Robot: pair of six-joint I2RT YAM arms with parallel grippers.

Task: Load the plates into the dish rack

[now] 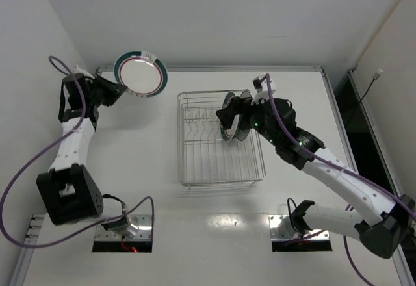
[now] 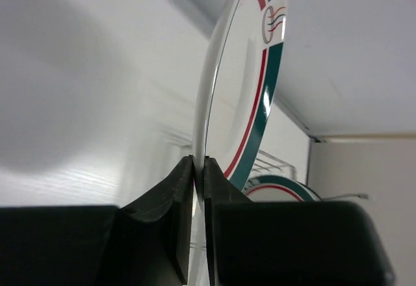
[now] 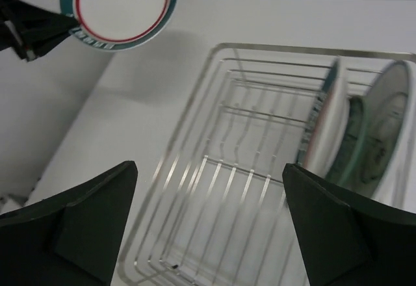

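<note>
My left gripper [image 1: 121, 88] is shut on the rim of the white plate with a teal-and-red rim [image 1: 141, 73] and holds it up in the air at the far left, left of the dish rack [image 1: 220, 183]. In the left wrist view the plate [image 2: 250, 84] stands edge-on, pinched between the fingers [image 2: 185, 188]. My right gripper [image 1: 225, 113] is open and empty above the rack's far right part. Three plates [image 1: 231, 127] stand upright together in the rack; the right wrist view shows them [image 3: 325, 127] to the right of the open gripper [image 3: 209, 166], with the held plate [image 3: 120, 5] at upper left.
The silver wire rack [image 3: 214, 52] sits mid-table, its near half holding nothing. A white wall runs along the left side close to the left arm. Purple cables loop from both arms. A plate rim and rack wires [image 2: 279, 185] show beyond the held plate.
</note>
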